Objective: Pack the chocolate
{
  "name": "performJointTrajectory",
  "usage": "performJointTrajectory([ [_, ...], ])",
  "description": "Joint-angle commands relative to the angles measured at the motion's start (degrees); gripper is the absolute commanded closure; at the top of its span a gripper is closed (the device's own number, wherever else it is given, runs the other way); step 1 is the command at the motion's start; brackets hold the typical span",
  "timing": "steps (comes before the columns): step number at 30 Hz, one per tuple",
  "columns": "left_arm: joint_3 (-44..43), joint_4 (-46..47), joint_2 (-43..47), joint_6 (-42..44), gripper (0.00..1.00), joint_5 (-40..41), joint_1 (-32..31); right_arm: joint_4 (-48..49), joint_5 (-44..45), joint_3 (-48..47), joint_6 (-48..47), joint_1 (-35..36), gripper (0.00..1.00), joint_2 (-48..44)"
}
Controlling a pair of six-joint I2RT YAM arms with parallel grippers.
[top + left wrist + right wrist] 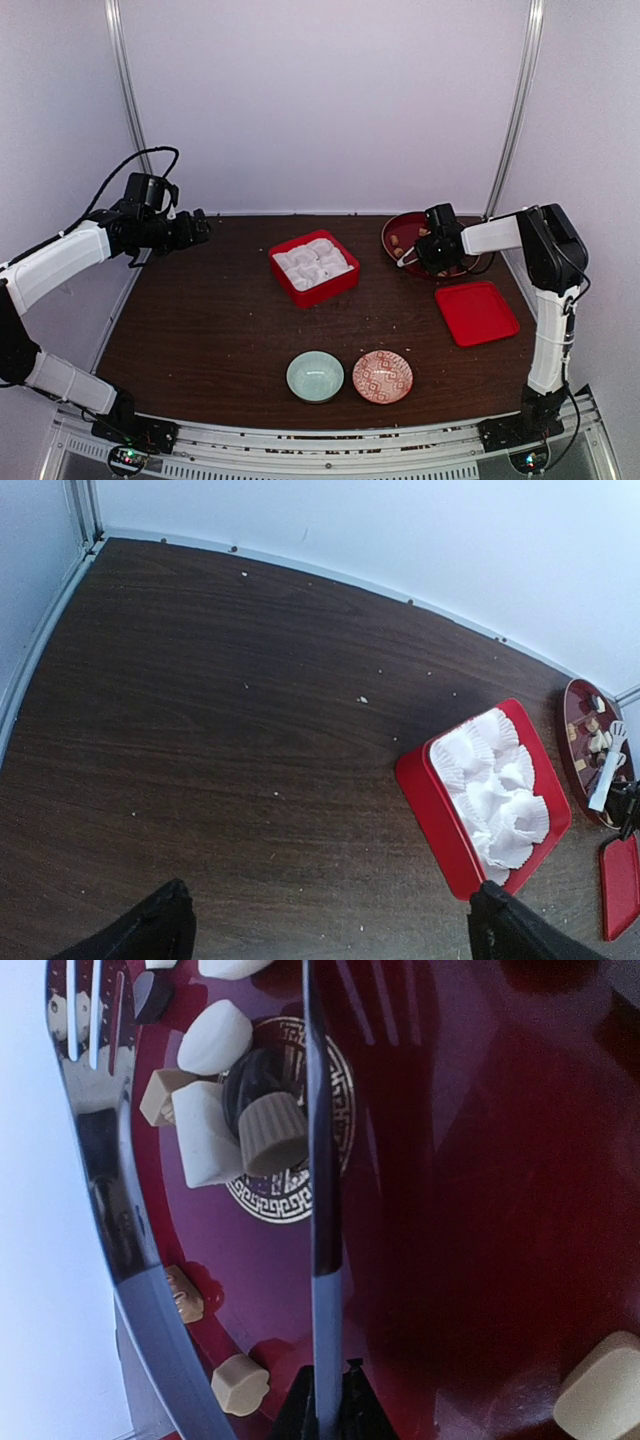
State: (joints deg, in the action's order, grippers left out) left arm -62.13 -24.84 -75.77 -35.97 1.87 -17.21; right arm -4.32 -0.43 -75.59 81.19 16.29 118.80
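Right wrist view: clamping tongs (pixel 110 1220) in right hand (pixel 322 1415), by one arm, no chocolate between the tips, over the far-right plate (pixel 480 1160). Mid-pick. Next: squeeze a chocolate, lift clear, carry left to the box (pixel 335 287). Holding left hand (pixel 200 228) spread apart, far left.

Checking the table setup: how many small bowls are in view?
2. A pale green bowl sits at front centre; a red-patterned bowl stands just to its right. None looks hidden.
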Motion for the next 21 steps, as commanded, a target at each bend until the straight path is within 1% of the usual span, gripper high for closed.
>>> performJointTrajectory([
  [1, 0.34, 2.86, 0.53, -0.13, 0.02, -0.84, 0.56, 0.86, 1.50, 1.60, -1.59, -0.65, 0.93, -4.18],
  [6, 0.20, 3.00, 0.53, 0.01, 0.02, -1.03, 0.52, 0.41, 3.03, 1.94, -4.30, -0.82, 1.00, -6.72],
  [12, -0.39, 3.05, 1.15, 1.05, 0.02, -1.52, 0.58, -1.70, 4.50, 1.05, -10.66, -0.94, 1.00, -10.45],
  [16, -1.59, 3.22, 2.50, 3.44, 0.02, -3.24, 0.60, -2.88, 3.23, -0.56, -19.88, -0.91, 1.00, -14.09],
  [19, -2.06, 4.81, 4.13, 5.64, 0.02, -7.11, 0.60, -1.11, -2.64, -1.39, -28.66, -0.83, 1.00, -17.61],
  [21, -1.81, 6.55, 5.48, 6.62, 0.02, -10.85, 0.59, -1.47, -4.89, -1.93, -34.09, -0.20, 1.00, -20.20],
])
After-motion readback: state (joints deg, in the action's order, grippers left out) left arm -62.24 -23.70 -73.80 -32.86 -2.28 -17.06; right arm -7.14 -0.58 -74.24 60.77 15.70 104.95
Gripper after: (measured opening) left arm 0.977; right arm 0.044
